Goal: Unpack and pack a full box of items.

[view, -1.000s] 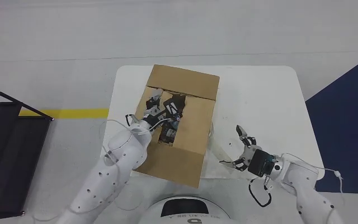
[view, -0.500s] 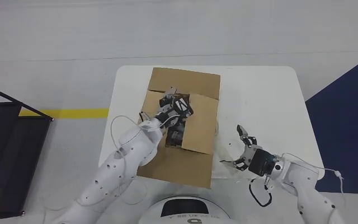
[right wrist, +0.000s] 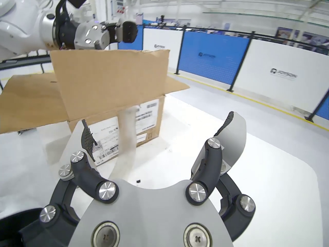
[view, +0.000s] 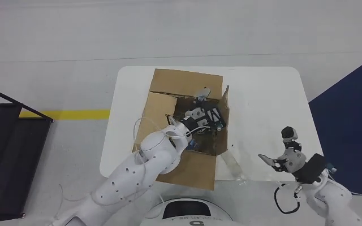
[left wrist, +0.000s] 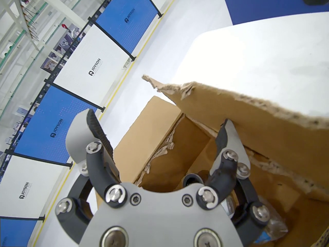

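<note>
Left wrist view is showing the left gripper [left wrist: 158, 129] over the open cardboard box [left wrist: 257, 129], jaws released, empty; a clear bottle [left wrist: 272, 223] is lying inside, just beneath; the right gripper [view: 278, 148], also released, is sitting well apart.

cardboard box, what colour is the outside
The cardboard box is plain brown, with a white label on one side wall; the right wrist view shows it best.

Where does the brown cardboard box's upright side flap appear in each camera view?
Top view: upright cardboard flap, edge-on, on the side of the brown cardboard box toward the right gripper.
Left wrist view: ragged-edged panel beyond the left gripper.
Right wrist view: tall panel, that gripper above its top edge.
Shared landmark: the open left gripper, beside the flap.
</note>
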Robot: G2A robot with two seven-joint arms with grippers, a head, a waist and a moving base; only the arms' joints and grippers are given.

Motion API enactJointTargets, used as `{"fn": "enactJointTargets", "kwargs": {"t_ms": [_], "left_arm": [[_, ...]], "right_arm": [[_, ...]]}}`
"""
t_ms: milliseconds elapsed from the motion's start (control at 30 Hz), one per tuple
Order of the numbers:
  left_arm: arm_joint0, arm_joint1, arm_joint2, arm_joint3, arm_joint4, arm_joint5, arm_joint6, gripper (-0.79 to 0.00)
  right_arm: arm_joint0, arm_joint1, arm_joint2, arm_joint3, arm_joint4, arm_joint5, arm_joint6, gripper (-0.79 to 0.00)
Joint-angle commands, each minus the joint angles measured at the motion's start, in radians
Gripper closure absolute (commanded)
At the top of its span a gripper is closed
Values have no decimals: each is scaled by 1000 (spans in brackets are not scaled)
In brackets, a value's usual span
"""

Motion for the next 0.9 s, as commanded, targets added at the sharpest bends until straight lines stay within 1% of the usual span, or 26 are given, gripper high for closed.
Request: {"fn": "enactJointTargets", "kwargs": {"t_ms": [0, 100, 167, 233, 333, 400, 433, 533, 633, 700, 767, 867], "left_arm": [[-35, -18, 39, 46, -13, 17, -21, -785], [-83, -44, 84, 116, -6, 39, -58, -785], [-102, -57, 101, 146, -5, 49, -71, -785], [-106, -61, 95, 145, 0, 57, -74, -785], [-76, -49, 33, 88, 13, 71, -69, -785], [-30, -29, -45, 23, 30, 75, -57, -785], [3, -17, -96, -12, 29, 72, -47, -785], [128, 22, -288, -122, 14, 56, -1, -785], [271, 55, -497, -206, -29, 10, 74, -785], [362, 70, -632, -234, -84, -11, 132, -785], [439, 81, -744, -246, -141, -44, 197, -785], [528, 91, -875, -229, -220, -84, 286, -785]], "right_arm": [[-52, -3, 51, 28, 44, -12, -71, -785], [-101, -6, 99, 61, 87, -47, -141, -785], [-114, -8, 115, 69, 102, -70, -161, -785], [-116, -9, 122, 67, 114, -87, -160, -785], [-101, -9, 122, 39, 129, -104, -104, -785], [-87, -9, 125, 3, 141, -106, -46, -785], [-81, -8, 129, -21, 148, -105, -15, -785], [-73, -8, 152, -123, 167, -93, 81, -785], [-81, -10, 179, -257, 186, -65, 191, -785], [-86, -11, 191, -358, 191, -42, 277, -785], [-88, -12, 193, -450, 190, -15, 371, -785], [-68, -9, 168, -555, 178, 6, 542, -785]]}}
